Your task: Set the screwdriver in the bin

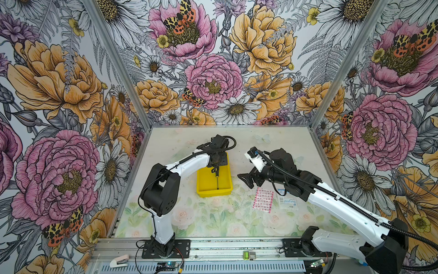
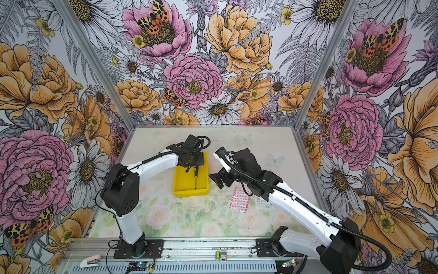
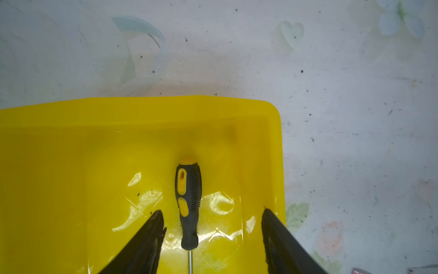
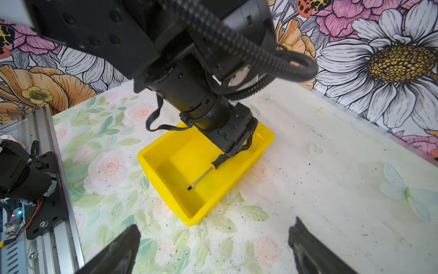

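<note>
The yellow bin (image 1: 205,183) (image 2: 182,181) sits mid-table in both top views. The screwdriver (image 1: 217,178) (image 2: 195,178), with a black-and-yellow handle, lies flat on the bin floor. My left gripper (image 1: 215,169) (image 2: 193,169) hangs over the bin's far end. In the left wrist view the left gripper (image 3: 213,212) is open and the screwdriver (image 3: 188,201) lies loose between its fingers, touching neither. My right gripper (image 1: 246,181) (image 4: 215,224) is open and empty, right of the bin (image 4: 166,189). The right wrist view shows the screwdriver (image 4: 202,178) shaft inside the bin.
A pink patterned packet (image 1: 263,199) and a white packet (image 1: 287,202) lie on the mat right of the bin, under the right arm. A small white stapler-like object (image 1: 119,261) rests on the front rail. Flowered walls close in the table on three sides.
</note>
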You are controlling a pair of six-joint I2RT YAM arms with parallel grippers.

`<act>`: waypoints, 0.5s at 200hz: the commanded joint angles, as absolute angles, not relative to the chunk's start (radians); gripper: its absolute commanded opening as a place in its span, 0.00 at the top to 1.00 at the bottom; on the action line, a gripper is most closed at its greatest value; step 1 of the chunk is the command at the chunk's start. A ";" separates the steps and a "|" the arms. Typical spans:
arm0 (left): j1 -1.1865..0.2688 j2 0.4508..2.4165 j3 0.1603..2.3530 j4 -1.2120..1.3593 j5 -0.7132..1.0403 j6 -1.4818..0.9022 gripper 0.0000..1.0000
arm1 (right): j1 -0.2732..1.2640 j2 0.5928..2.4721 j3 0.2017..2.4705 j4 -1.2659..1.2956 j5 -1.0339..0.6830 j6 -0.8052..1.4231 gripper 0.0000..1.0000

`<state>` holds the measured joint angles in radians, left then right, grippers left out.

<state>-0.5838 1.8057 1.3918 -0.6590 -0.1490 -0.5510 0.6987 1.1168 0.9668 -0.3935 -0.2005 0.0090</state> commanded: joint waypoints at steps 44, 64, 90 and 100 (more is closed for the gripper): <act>-0.608 1.598 1.355 -0.757 -0.201 -0.530 0.11 | 0.684 0.998 0.868 -0.392 -0.080 0.046 0.01; -0.602 1.535 1.321 -0.764 -0.200 -0.520 0.02 | 0.676 0.984 0.851 -0.392 -0.042 0.060 0.01; -0.585 1.471 1.281 -0.762 -0.193 -0.498 0.01 | 0.661 0.990 0.852 -0.390 0.011 0.067 0.00; -0.576 1.450 1.266 -0.761 -0.193 -0.482 0.01 | 0.655 1.002 0.858 -0.390 0.035 0.065 0.01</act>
